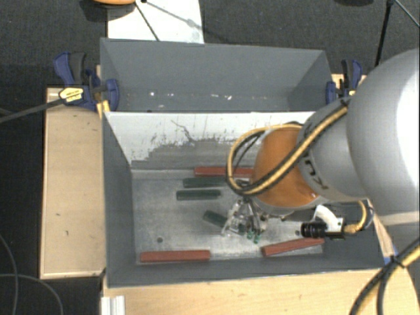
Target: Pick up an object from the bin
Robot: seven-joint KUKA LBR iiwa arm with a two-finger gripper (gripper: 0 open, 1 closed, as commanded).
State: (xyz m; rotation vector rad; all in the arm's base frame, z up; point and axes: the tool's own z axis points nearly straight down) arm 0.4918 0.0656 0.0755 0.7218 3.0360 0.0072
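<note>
Now hanging low with the jaws, open or closed impossible to tell, just at 3 o'clock of a small dark green block [213, 218] lying near the middle of the bin [120, 195].

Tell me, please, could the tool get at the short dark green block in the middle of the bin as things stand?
Probably yes: the tool hangs just beside the short dark green block, which lies bare on the bin floor, apart from the other bars.

Count in the bin [119, 202]: 3 red-brown bars, at the back [213, 171], front-left [174, 256] and front-right [292, 246]. 3 dark green bars: upper [201, 183], middle [199, 193], tilted [214, 218].
</note>
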